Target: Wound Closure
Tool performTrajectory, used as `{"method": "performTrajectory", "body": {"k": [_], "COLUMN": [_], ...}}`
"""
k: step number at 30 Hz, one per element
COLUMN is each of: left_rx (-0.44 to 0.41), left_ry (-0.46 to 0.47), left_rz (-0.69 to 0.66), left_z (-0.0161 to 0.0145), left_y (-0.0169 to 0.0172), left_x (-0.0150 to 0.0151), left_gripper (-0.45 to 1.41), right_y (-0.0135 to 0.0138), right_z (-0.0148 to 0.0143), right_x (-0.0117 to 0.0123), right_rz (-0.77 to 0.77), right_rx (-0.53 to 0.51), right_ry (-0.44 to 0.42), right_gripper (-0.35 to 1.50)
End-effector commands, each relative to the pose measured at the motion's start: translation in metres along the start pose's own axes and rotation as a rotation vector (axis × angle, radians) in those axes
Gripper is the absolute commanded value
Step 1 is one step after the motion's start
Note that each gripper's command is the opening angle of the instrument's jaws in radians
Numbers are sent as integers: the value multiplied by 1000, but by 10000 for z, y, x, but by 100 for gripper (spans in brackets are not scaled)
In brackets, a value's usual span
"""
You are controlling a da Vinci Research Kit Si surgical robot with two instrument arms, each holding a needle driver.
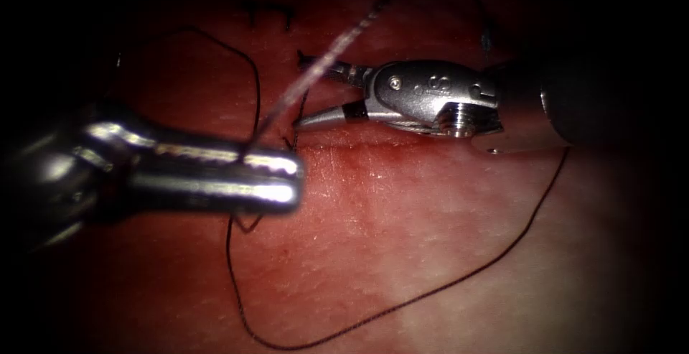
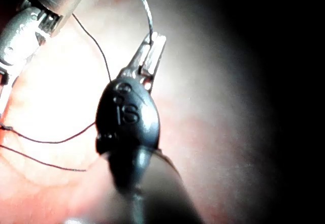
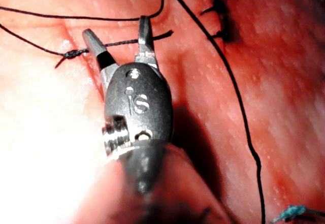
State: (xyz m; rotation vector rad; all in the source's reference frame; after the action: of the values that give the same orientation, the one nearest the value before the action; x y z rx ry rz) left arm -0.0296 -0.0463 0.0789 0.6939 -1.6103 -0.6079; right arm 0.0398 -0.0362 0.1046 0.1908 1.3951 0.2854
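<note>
The left tool hangs over the tissue, its jaws closed on a strand of thread. The strand rises from the tips, clear of the tissue. Just beyond those tips the right tool faces it, jaws spread to either side of a tail of thread. The knot lies just outside one jaw tip. A stitch sits past the right tool's tips. More thread loops on the tissue, from beside the right tool's shaft to under the left tool.

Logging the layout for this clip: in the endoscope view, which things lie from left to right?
Left tool, shut on thread → right tool, jaws open, holding nothing → loose thread lying on the tissue.
</note>
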Motion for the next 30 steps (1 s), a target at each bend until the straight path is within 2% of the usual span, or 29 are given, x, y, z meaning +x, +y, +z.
{"method": "performTrajectory", "body": {"k": [1, 2, 3, 5, 12, 19, 23, 25, 30], "left_rx": [23, 32, 43, 52, 63, 26, -50, -83, -141], "left_ry": [-22, -36, -58, -70, -101, -129, -134, -124, -103], "left_rz": [-47, -65, -101, -120, -172, -165, -100, -36, 27], "left_z": [4, 3, 2, -1, 1, 5, -14, -22, -39], "left_y": [16, 24, 42, 57, 117, 171, 214, 223, 243], "left_x": [8, 7, 6, 5, 6, 18, 46, 60, 95], "left_gripper": [-45, -45, -45, -45, -45, -45, -45, -45, -45], "right_y": [-15, -17, -23, -30, -63, -79, -88, -90, -93], "right_z": [12, 13, 18, 23, 53, 68, 61, 56, 50], "right_x": [-5, -4, -1, 1, 13, 23, 26, 26, 26], "right_rz": [6, 8, 14, 16, 9, 8, 2, 3, 4], "right_rx": [-27, -44, -77, -96, -59, -60, -61, -62, -70], "right_ry": [47, 59, 86, 81, 102, 156, 209, 224, 262], "right_gripper": [54, 49, 56, 64, 64, 51, 39, 34, 31]}}
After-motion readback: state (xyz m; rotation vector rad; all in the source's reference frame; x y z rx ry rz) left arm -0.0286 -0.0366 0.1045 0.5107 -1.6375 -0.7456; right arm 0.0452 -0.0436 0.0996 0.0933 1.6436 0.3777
